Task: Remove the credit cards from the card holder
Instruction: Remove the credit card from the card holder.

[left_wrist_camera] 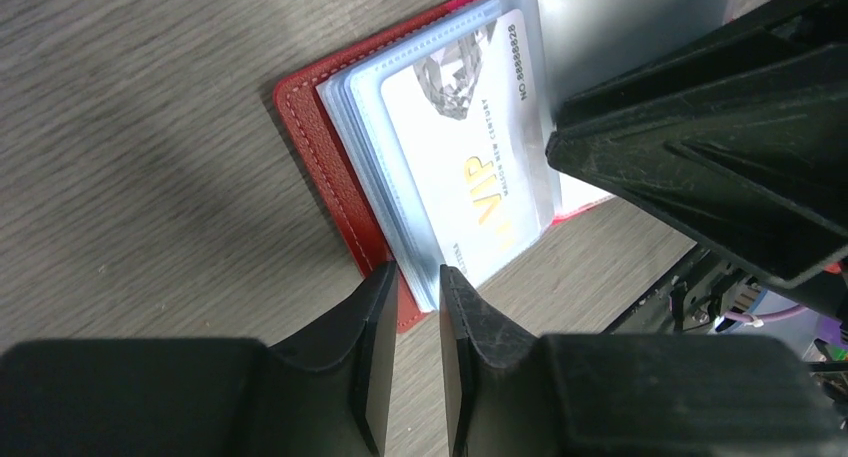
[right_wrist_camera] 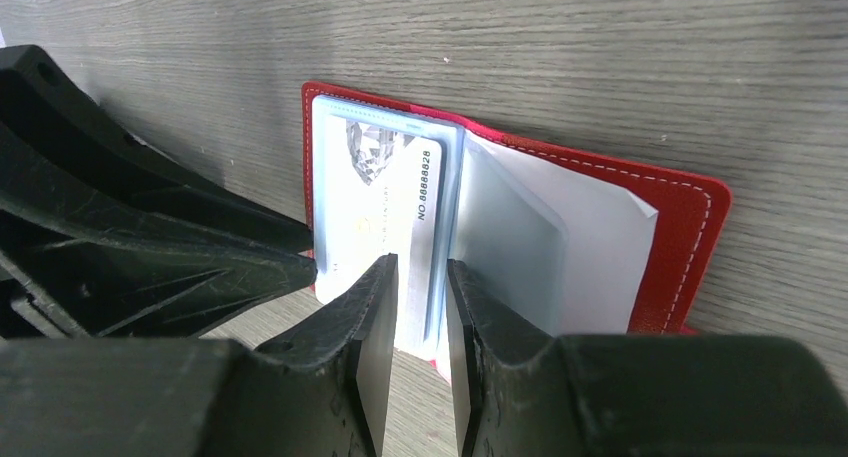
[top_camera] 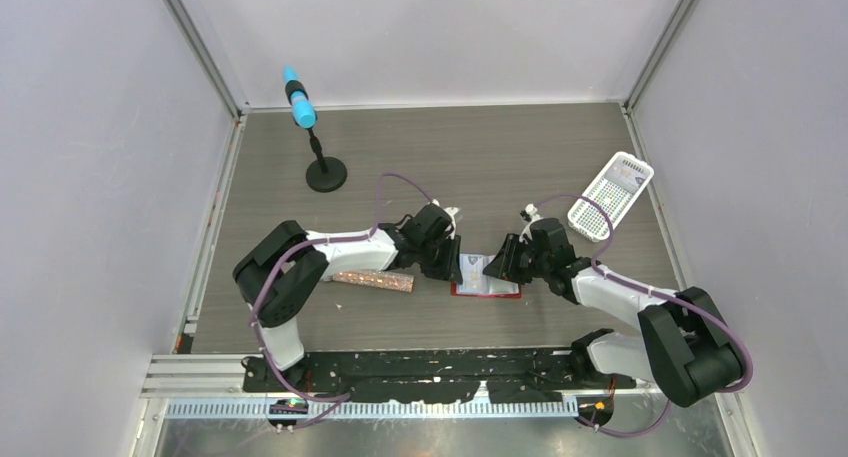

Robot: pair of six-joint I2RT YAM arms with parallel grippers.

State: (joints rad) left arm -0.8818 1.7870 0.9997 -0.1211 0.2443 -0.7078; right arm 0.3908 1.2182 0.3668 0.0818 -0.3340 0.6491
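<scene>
Lying open at the centre of the table point(top_camera: 500, 157), the red card holder point(right_wrist_camera: 690, 237) sits btwn both grippers, its clear sleeves fanned up. One white credit card point(left_wrist_camera: 470, 147), marked VIP w/ a number along one edge, shows in the top sleeve on the holder's left half. At that left edge the left gripper point(left_wrist_camera: 418, 282) has its jaws a narrow slit apart, w/ a sleeve corner reaching into the gap; can't tell if it's pinched. Opposite, the right gripper point(right_wrist_camera: 422, 272) is also nearly closed, w/ the card's lower edge btwn its fingers; grip unclear too. A glittery tube point(top_camera: 373, 279) lies near the holder's left. A white basket point(top_camera: 610, 195) sits far right and a blue-topped stand point(top_camera: 326, 175) back left.
</scene>
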